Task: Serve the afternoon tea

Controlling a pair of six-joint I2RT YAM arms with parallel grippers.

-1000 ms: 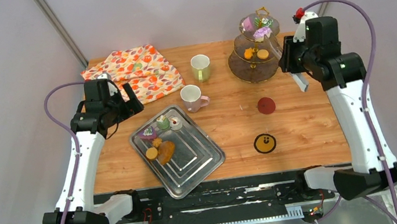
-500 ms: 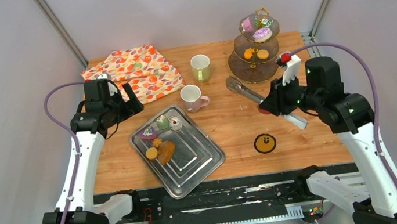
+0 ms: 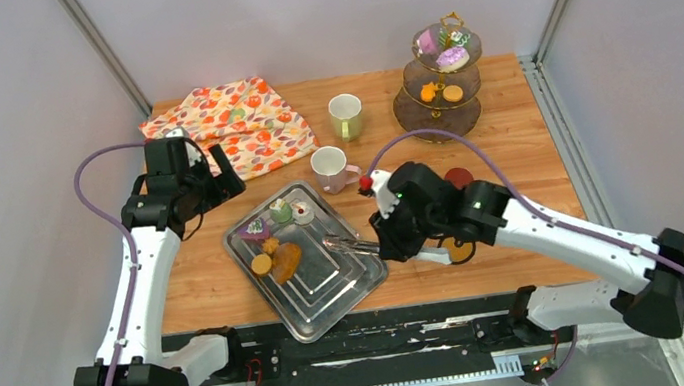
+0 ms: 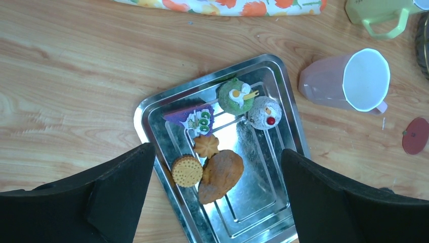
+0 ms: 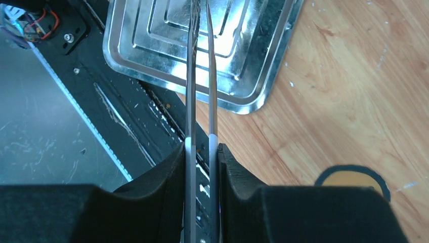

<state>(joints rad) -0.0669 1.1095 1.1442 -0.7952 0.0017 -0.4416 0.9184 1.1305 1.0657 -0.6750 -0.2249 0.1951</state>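
Observation:
A metal tray (image 3: 336, 290) holds a green cake (image 3: 280, 211), a purple cake (image 3: 254, 229), a white ball cake (image 3: 303, 212), orange cookies (image 3: 262, 264) and a brown pastry (image 3: 287, 259). The left wrist view shows the tray (image 4: 146, 114) and the same pastries. The pink mug (image 3: 329, 167) and pale-green mug (image 3: 345, 116) stand behind the tray. My right gripper (image 3: 388, 244) is shut on the metal tongs (image 3: 347, 246), whose tips reach over the tray near the brown pastry. In the right wrist view the tongs (image 5: 200, 76) sit squeezed between my fingers (image 5: 201, 149). My left gripper (image 3: 214, 176) is open and empty, above the tray (image 4: 217, 149).
A three-tier stand (image 3: 439, 124) at the back right carries more pastries. The orange floral cloth (image 3: 233, 127) lies at the back left. A red coaster (image 3: 460, 176) lies mid-table behind my right arm, and a yellow coaster (image 3: 457, 249) lies partly under the arm, nearer the table's front edge.
My right arm has swung from the tiered stand at the back right down to the front centre, carrying the tongs to the tray. The left arm has not moved.

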